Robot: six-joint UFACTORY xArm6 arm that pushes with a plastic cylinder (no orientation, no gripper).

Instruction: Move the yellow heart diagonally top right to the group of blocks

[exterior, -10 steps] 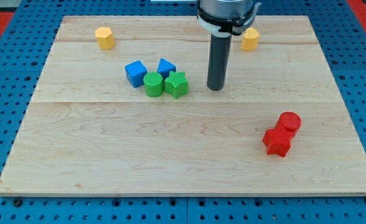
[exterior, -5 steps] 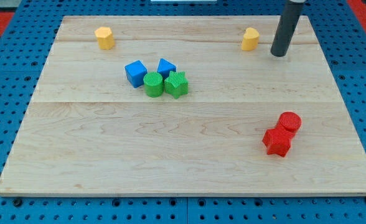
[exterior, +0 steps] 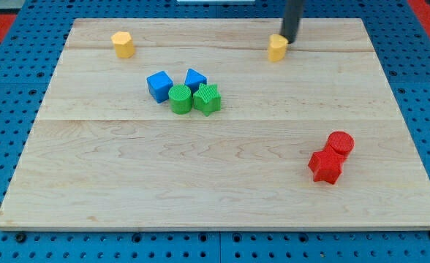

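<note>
Tabletop: pale wood board with visible plank seams, lying on a blue pegboard; red pegboard at the view's top corners. No hand on this rig, only a dark rod. My tip sits at the yellow heart's top-right edge, touching or nearly so. Heart lies near the board's top, right of centre. Well apart, toward the view's left and lower: blue cube, second blue block, green cylinder, green star, clustered. Yellow hexagon top left. Red cylinder and red star touching, lower right.
</note>
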